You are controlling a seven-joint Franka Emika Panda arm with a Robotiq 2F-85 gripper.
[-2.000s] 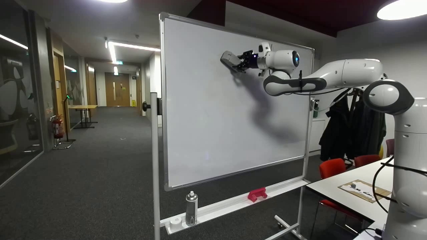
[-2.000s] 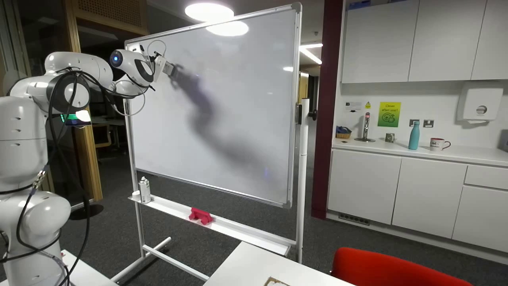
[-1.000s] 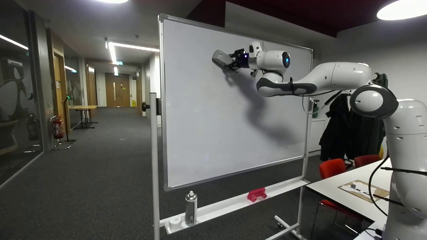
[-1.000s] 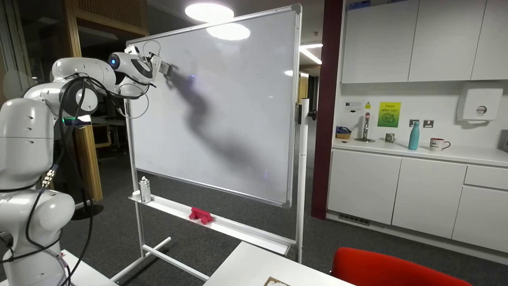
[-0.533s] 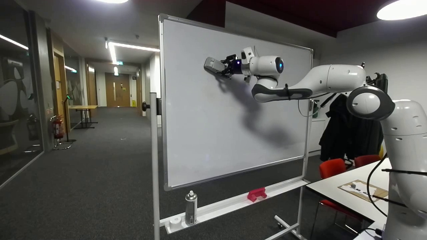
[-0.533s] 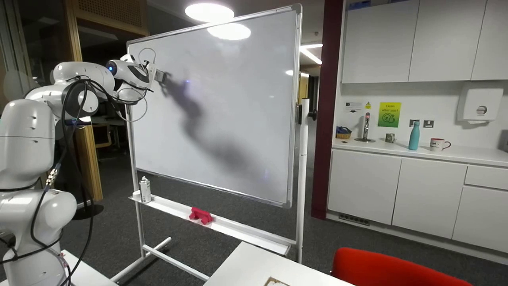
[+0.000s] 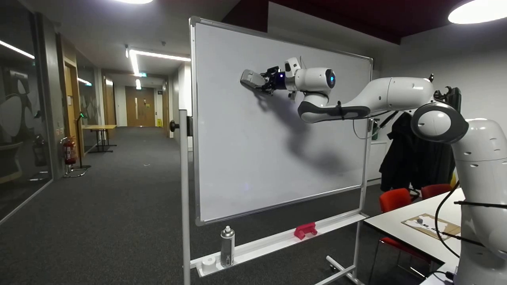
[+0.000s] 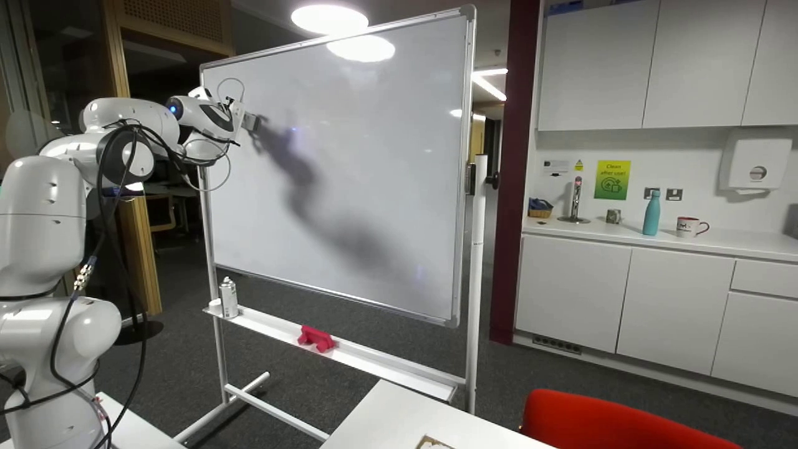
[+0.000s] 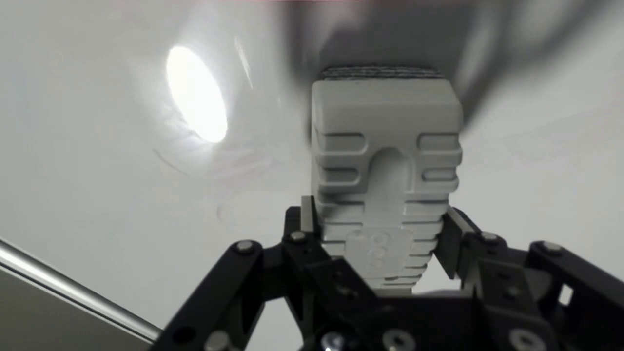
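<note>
The black, two-fingered metal pincer (image 9: 382,217) is grasping a pale grey, ribbed plastic block eraser (image 9: 387,175); its fingers (image 9: 448,248) are pressing on the two long sides, and no slip is showing. The eraser is projecting ahead of the pincer, with its dark, layered felt (image 9: 382,73) showing at the far end. In both exterior views it is sitting tilted at the upper part of the large white, metal-framed whiteboard (image 7: 245,158); whether the felt is bearing fully on the surface, the views are not settling.

Progress, as judged: the grasping is looking complete, the eraser is being held up to the board, and its release is not yet occurring. Beside the pincer, on the left of the wrist view, faint smudges (image 9: 243,168) are showing; whether these are residue awaiting attention or reflected glare cannot be told. Below the pincer, the arm's grey shadow (image 7: 299,138) is falling across the board and is hampering assessment there.

Well below the pincer, a white metal tray (image 7: 269,245) is carrying an upright silver aerosol can (image 7: 227,247), a small white cylinder (image 7: 208,264) and a red plastic bracket (image 7: 305,230), all standing untouched. Lower than the pincer, on the arm's side, a white desk (image 7: 390,217) is supporting a brown cardboard sheet (image 7: 451,228).
</note>
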